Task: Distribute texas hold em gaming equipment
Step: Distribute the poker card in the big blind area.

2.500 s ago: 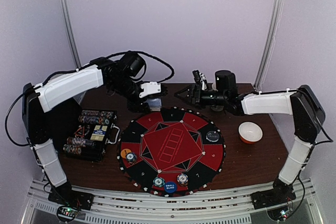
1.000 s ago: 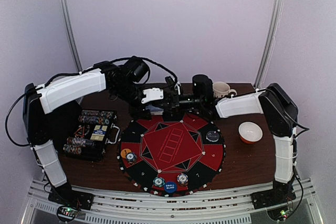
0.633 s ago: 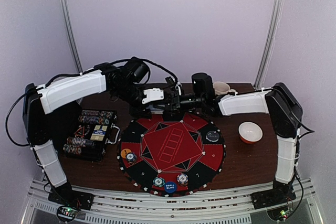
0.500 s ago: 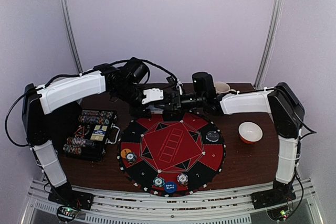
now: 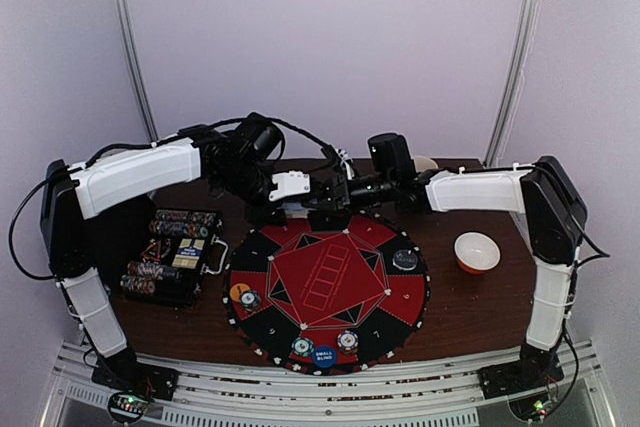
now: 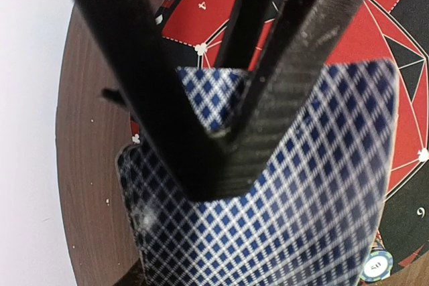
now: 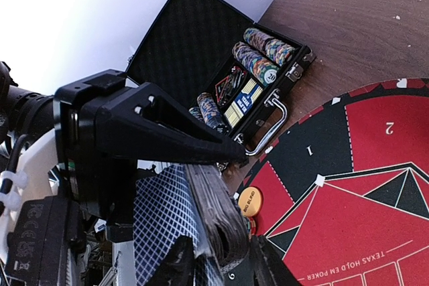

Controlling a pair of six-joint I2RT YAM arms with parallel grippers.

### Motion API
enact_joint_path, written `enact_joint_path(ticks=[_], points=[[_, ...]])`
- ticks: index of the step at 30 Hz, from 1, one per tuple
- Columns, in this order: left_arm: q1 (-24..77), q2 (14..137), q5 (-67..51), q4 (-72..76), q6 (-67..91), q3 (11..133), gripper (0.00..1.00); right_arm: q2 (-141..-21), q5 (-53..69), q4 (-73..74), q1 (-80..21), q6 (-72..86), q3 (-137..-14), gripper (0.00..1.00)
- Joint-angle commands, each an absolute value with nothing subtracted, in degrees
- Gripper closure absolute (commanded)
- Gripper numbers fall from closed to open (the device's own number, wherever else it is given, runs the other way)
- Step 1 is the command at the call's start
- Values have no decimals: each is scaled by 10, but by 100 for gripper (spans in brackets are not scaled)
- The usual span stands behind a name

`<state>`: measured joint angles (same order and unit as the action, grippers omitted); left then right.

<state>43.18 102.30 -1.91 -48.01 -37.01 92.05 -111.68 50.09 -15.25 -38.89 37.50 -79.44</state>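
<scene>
Left wrist view is almost filled by the deck (image 6: 315, 192), its blue-checked back to the lens. The left claw (image 6: 220, 182) has it clamped between its two dark fingers. From the top, both claws meet in the air over the far rim of the mat (image 5: 300, 282), so the deck hangs above the mat's edge and does not lie on it. In the right wrist view the right claw (image 7: 222, 266) has one finger at each side of the deck's end, with a gap between them. Whether these fingers press on a card I cannot tell.

I think the step is to draw one card from the deck, and several things can fail here. The right fingers stand around the whole thick edge, so they may take many cards instead of one. The stack is not squared: one back lies shifted against another. A pull could therefore drag the neighbours along, and they would fall loose on the mat or on the table (image 5: 470, 297) behind it, perhaps face up. The two claws are very near each other, so a small error can knock finger on finger and loosen the left hold; then the whole deck scatters. Falling cards could also disturb the chips (image 5: 348, 340) and the blue button (image 5: 324, 355) at the near rim, though these are well apart from the claws.
</scene>
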Motion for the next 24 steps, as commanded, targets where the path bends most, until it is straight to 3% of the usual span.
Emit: enact_joint_path(ticks=[1,6,15,24], points=[[428,1000,-11,-455,-369,916,55,-1091,487,-95,-385,337,-816,69],[428,999,-11,-455,-369,913,55,-1087,489,-71,-384,327,-829,71],[428,1002,-11,-455,-368,907,55,-1075,468,-9,-383,290,-846,92],[427,1001,-8,-451,-367,895,55,-1067,449,60,-379,246,-871,100]])
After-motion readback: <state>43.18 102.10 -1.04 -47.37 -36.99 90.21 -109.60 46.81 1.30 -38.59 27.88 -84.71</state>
